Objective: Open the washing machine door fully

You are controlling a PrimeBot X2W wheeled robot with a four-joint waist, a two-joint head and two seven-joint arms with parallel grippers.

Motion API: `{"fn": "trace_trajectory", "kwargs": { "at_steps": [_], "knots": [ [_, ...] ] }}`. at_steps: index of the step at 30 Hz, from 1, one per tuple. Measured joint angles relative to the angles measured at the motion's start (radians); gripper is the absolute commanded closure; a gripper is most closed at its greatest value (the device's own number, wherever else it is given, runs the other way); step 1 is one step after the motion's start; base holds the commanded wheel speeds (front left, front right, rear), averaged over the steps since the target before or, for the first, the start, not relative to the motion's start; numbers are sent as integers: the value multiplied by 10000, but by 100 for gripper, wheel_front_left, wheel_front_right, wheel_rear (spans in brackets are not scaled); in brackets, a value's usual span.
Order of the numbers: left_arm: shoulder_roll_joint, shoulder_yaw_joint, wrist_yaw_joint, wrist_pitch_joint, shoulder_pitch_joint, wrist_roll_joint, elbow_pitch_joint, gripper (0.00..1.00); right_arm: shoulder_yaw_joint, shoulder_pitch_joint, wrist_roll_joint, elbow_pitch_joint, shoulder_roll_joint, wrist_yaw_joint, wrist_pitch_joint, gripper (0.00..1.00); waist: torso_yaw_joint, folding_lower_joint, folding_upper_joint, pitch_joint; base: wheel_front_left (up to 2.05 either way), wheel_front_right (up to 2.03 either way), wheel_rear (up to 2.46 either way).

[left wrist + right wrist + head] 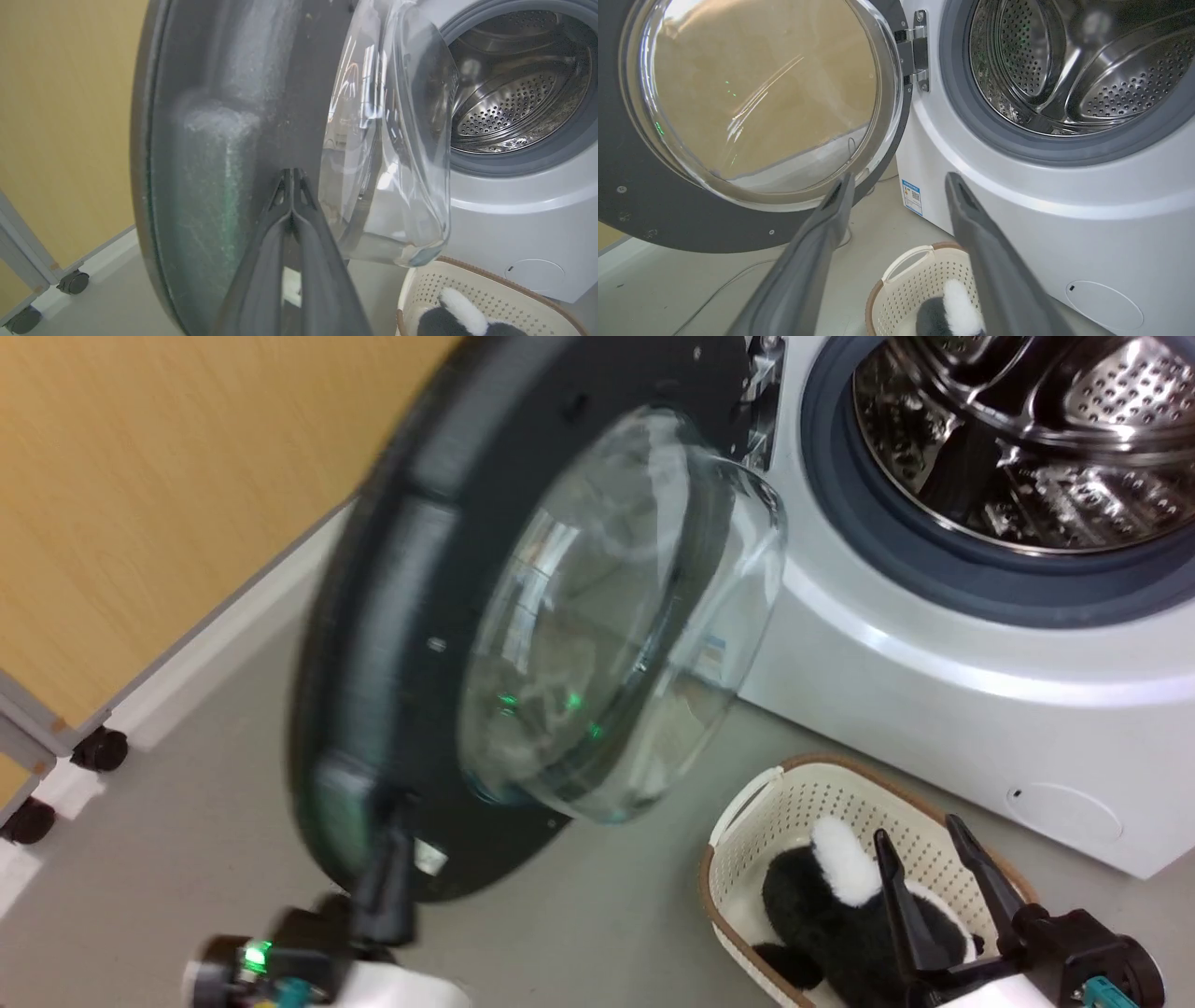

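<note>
At the door's lower inner rim, my left gripper [292, 177] is pinched closed on nothing, tips pressing the washing machine door [392, 616], which stands well off the washing machine [934, 653]; right gripper [920, 835] gapes empty; those tips may skid off the smooth rim.

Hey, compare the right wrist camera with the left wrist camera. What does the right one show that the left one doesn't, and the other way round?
Right wrist view's own: the hinge, the blue label sticker, and the right gripper, open above the basket.

Left wrist view's own: the left gripper, shut, tips at the dark inner rim of the washing machine door, plus two caster wheels by the yellow wall.

Shared: that door standing open, the steel drum, the round filter cap, and the basket holding a black-and-white plush toy.
</note>
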Motion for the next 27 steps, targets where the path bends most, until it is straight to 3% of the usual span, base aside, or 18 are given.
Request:
{"fn": "trace_trajectory", "kwargs": {
  "at_steps": [17, 27],
  "knots": [
    [-295, 2859, -314, -2, -2402, -683, 2046, 100, -384, -55, -165, -261, -568, 0, 0, 0, 102, 1, 0, 1226, 0, 0, 0],
    [-242, 4293, -874, -2, -3954, -748, 3766, 100, -533, -314, -353, -380, -838, 0, 0, 0, 56, 1, 0, 1892, 0, 0, 0]
  ]
}}
